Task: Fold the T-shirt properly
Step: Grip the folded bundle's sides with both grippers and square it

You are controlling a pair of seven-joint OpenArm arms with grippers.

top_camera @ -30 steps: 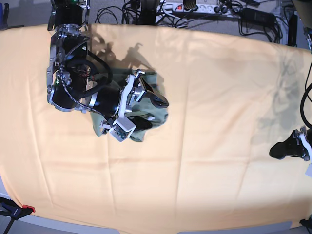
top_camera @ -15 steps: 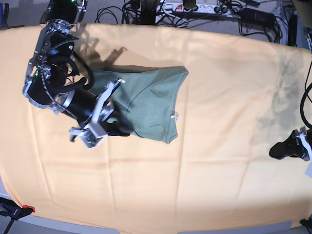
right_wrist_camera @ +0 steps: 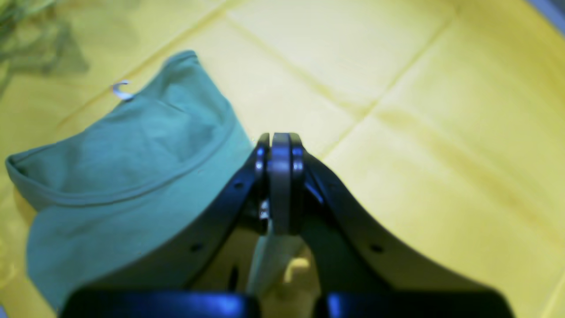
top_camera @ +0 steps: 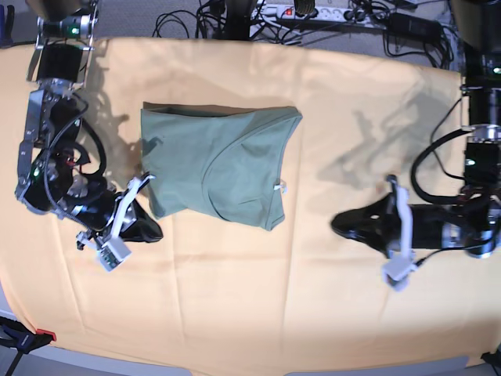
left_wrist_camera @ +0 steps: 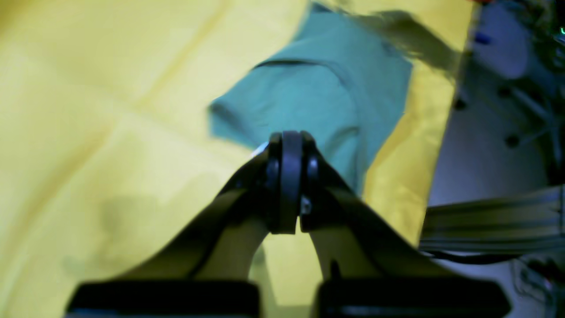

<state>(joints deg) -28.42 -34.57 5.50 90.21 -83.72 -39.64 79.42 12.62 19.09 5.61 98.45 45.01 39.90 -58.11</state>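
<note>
The sage-green T-shirt (top_camera: 215,164) lies folded into a flat rectangle on the yellow-orange table cloth (top_camera: 250,298), with its white tag (top_camera: 280,186) at the right edge. My right gripper (top_camera: 153,231) is shut and empty, raised above the cloth just off the shirt's lower left corner. Its wrist view shows the T-shirt (right_wrist_camera: 119,172) left of the shut right gripper (right_wrist_camera: 280,148). My left gripper (top_camera: 338,223) is shut and empty, well to the right of the shirt. In the left wrist view the T-shirt (left_wrist_camera: 318,92) lies beyond the shut left gripper (left_wrist_camera: 286,148).
Cables and a power strip (top_camera: 313,12) lie past the table's far edge. A red clamp (top_camera: 43,335) sits at the near left corner. The left wrist view shows the cloth's edge (left_wrist_camera: 435,132) with grey floor beyond it.
The bunched shirt was spread flat and let go. My right gripper shut and drew back left and down, off the shirt. My left arm came in from the right edge toward the middle.
</note>
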